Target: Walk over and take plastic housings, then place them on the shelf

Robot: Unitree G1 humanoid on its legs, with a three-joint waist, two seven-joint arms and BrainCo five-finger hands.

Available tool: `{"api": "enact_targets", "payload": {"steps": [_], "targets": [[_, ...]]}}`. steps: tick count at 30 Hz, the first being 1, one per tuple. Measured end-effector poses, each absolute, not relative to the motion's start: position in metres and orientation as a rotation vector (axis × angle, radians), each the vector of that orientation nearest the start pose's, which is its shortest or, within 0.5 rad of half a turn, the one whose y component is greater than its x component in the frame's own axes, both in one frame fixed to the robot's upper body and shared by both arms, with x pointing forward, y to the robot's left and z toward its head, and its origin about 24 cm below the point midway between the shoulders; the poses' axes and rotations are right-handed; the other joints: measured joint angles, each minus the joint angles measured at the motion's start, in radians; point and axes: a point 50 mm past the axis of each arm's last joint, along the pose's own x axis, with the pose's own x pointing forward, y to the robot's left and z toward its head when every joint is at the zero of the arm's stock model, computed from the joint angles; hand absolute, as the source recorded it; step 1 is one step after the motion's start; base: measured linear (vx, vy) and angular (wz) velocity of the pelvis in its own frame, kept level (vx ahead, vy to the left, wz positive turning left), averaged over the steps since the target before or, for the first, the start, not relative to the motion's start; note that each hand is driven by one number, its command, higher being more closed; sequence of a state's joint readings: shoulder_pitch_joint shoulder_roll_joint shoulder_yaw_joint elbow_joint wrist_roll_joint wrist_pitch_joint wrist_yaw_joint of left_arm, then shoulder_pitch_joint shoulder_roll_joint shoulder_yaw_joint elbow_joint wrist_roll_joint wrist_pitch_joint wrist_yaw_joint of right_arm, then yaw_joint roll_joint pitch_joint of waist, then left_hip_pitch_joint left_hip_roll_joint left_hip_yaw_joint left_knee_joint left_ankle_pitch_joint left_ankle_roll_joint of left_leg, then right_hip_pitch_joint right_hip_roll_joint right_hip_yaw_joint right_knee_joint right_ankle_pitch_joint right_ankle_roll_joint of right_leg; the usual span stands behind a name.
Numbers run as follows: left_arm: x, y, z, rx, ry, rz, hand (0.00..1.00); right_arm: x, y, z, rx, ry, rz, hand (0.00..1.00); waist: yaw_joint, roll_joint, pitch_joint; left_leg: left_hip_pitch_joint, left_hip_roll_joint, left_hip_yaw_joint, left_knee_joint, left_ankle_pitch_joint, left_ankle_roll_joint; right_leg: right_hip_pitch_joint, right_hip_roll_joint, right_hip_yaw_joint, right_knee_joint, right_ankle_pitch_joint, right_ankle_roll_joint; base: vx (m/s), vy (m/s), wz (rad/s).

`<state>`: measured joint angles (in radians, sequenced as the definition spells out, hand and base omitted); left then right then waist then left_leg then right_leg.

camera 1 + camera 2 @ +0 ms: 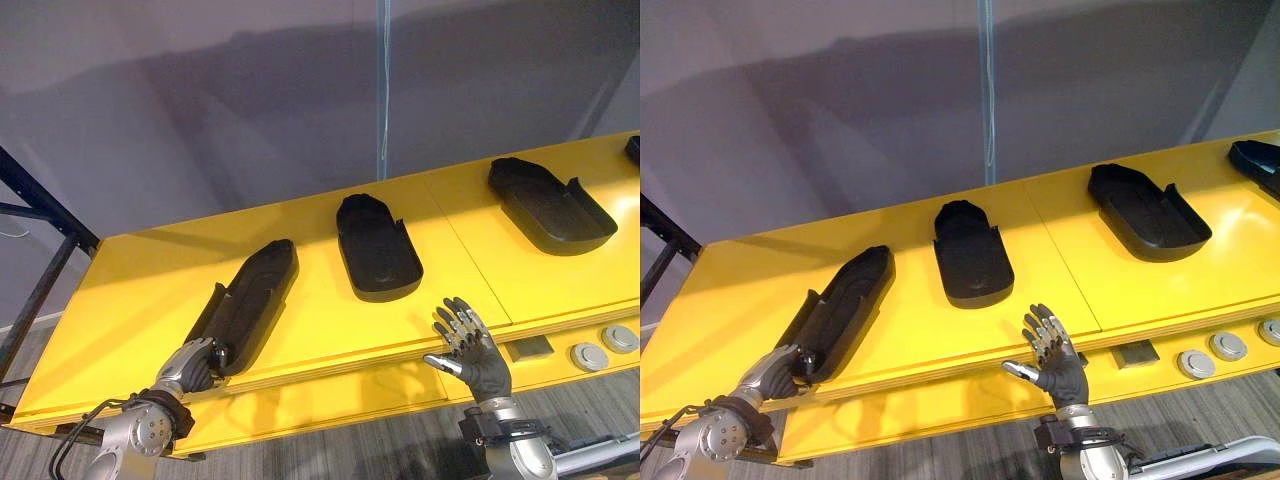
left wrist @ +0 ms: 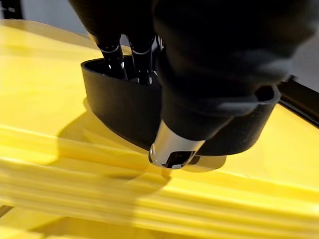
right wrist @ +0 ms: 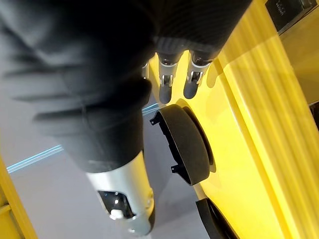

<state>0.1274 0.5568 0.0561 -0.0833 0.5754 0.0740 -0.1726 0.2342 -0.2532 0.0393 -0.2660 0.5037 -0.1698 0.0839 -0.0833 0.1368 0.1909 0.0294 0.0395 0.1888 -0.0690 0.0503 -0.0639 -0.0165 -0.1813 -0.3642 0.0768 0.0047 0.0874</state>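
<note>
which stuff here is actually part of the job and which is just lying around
Job:
- left housing, near end pinched by the left hand
- middle housing
- right housing
- far-right housing
- right hand, open, holding nothing

Just there:
- yellow table
- round silver buttons
- grey plate
- dark frame

From our head, both eyes look steeply down and toward 12 o'clock over the long glossy yellow table [image 1: 150,290], sharing nearly all of it. Our left wrist camera sits right behind the left hand [image 2: 209,89], against the long black plastic housing [image 2: 124,109] at 7 o'clock. The right wrist camera looks along the right hand [image 3: 99,79] at 5 o'clock.
</note>
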Motion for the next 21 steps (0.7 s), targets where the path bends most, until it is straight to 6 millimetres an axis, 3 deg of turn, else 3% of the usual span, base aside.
{"api": "enact_targets", "payload": {"steps": [6, 15, 21], "targets": [[0.23, 0.275, 0.056, 1.096, 0.272, 0.036, 1.0, 0.206, -0.183, 0.073, 0.286, -0.204, 0.087, 0.0, 0.0, -0.002, 0.005, 0.0, 0.001, -0.001, 0.0, 0.0, 0.0, 0.0, 0.001, 0.0, 0.0, 0.0, 0.0, 0.0, 0.0, 0.0], [0.26, 0.291, 0.063, 1.055, 0.298, 0.244, 1.0, 0.207, -0.178, 0.08, 0.296, -0.226, 0.087, 0.0, -0.002, -0.013, 0.036, -0.019, 0.004, 0.0, 0.003, 0.003, 0.004, -0.021, 0.005, 0.003, 0.006, 0.001, -0.002, 0.0, 0.0, 0.0], [0.27, 0.297, 0.07, 1.051, 0.301, 0.315, 1.0, 0.211, -0.174, 0.084, 0.314, -0.248, 0.093, 0.0, -0.01, -0.016, 0.052, -0.021, 0.004, 0.003, 0.003, 0.004, 0.004, -0.032, 0.006, 0.01, 0.009, 0.001, -0.003, 0.0, 0.004, -0.02]]}}
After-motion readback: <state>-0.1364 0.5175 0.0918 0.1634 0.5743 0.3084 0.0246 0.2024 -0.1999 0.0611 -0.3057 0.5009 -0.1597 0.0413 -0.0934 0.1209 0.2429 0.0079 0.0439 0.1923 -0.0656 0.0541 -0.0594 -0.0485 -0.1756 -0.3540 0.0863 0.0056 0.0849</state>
